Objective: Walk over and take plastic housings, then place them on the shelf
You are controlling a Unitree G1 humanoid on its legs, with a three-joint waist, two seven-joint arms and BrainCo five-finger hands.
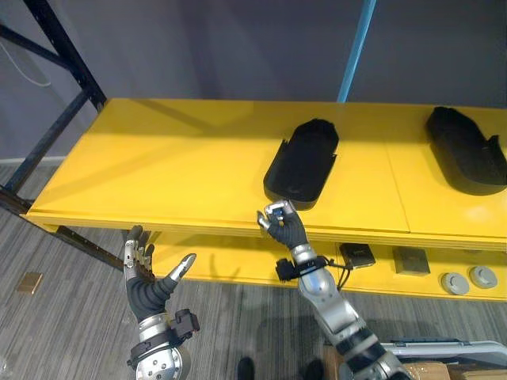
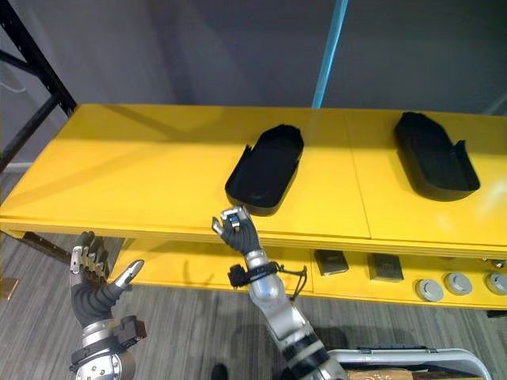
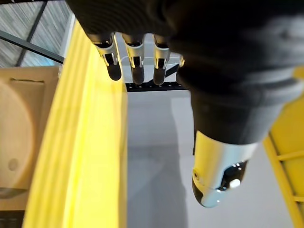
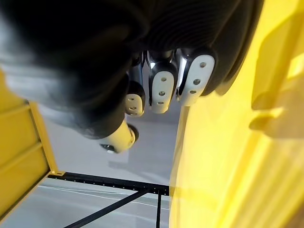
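Silver-grey arms, dark-tipped silver fingers (image 1: 137,253)

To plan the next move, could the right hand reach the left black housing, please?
Probably yes: the right hand is at the front edge of the shelf, just before the housing, with only bare yellow surface between, though its fingers are curled.

housings (image 1: 301,162): matt black plastic | shelf (image 1: 158,174): smooth satin yellow | frame (image 1: 59,47): dark metal

Two dark boxes (image 1: 357,255) lie near grey discs (image 1: 455,283).
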